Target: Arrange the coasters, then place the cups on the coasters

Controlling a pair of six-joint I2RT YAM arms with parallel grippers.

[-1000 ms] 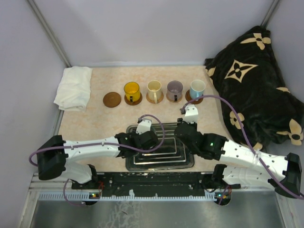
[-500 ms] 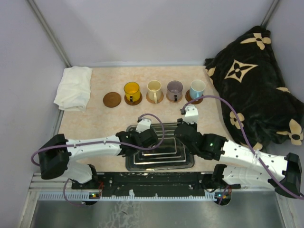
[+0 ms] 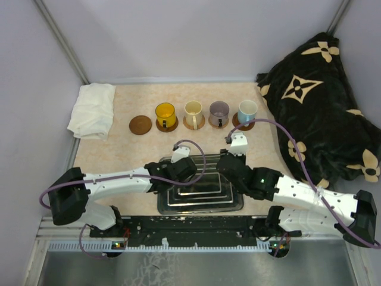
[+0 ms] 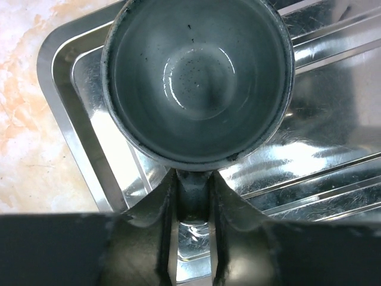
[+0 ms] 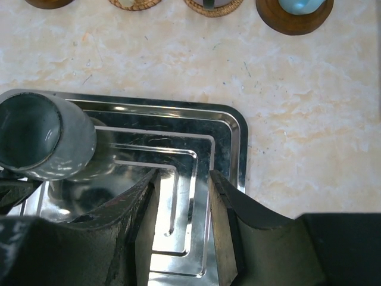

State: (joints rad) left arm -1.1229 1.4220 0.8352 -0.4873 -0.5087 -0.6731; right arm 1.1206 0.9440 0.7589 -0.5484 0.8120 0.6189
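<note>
A grey cup (image 4: 196,77) stands in the metal tray (image 4: 65,77). My left gripper (image 4: 191,182) is shut on its handle, one finger pressed on each side. The same grey cup (image 5: 41,140) shows at the left of the right wrist view. My right gripper (image 5: 183,179) hangs open over the tray's right half with nothing between its fingers. At the back is a row with one bare coaster (image 3: 140,125), then the yellow cup (image 3: 165,113), cream cup (image 3: 193,111), purple cup (image 3: 218,111) and light blue cup (image 3: 247,109), each on a coaster.
A folded white cloth (image 3: 93,109) lies at the far left. A dark patterned blanket (image 3: 321,113) fills the right side. The tray (image 3: 205,199) sits at the near edge between the two arms.
My left gripper's fingers have closed onto the grey cup's handle. My right gripper has opened a little. Both arms have barely shifted.
</note>
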